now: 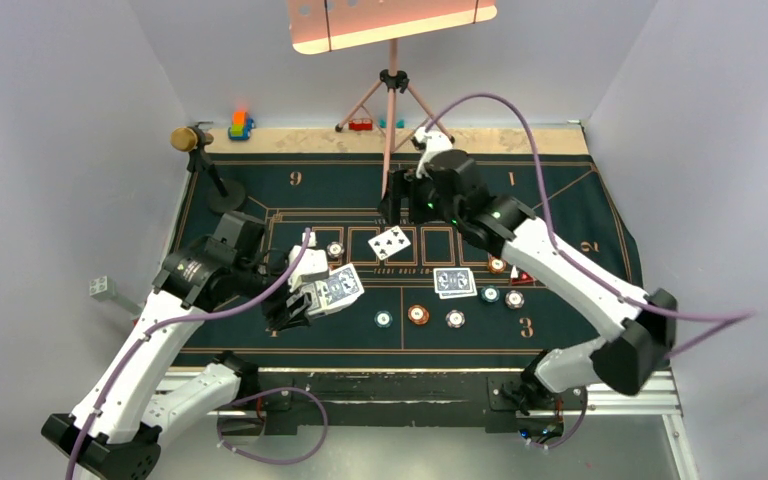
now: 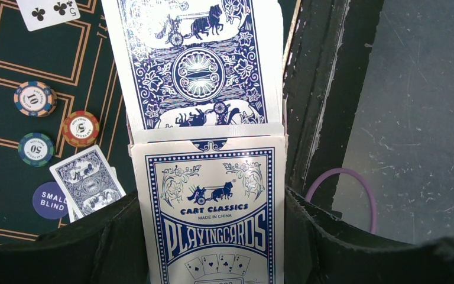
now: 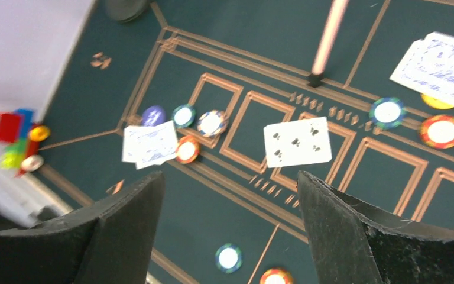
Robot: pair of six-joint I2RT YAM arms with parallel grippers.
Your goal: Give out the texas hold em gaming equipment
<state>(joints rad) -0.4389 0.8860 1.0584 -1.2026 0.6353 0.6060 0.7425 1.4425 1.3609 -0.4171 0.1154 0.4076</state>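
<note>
Over the near left part of the green felt worktop [image 1: 340,180], the left gripper [image 2: 211,201] is closed tight on a blue and white card box [image 2: 213,242], one finger pressed to each long side. A stack of blue-backed cards [image 2: 195,65] juts from the box's open end, pointing toward the right edge. Beyond the box, toward the far edge, a few face-down cards [image 2: 88,180] lie on the felt. A dark blue Small Blind button [image 2: 48,200] sits just beside them, and a teal chip [image 2: 36,149], an orange-brown chip [image 2: 80,128] and a whitish 10 chip [image 2: 34,98] are close by.

Near the middle of the worktop a five of clubs [image 3: 297,142] lies face up across the printed boxes. The right gripper [image 3: 230,195] hangs over the felt just beside it, its fingers [image 3: 127,219] spread wide with nothing between them.

A second pair of face-down cards [image 1: 455,283] lies right of centre, with a cluster of chips [image 1: 490,294] just beside it toward the right edge. A row of three chips [image 1: 418,314] sits nearer the near edge. A gold-headed microphone [image 1: 188,138] stands at the far left corner.
</note>
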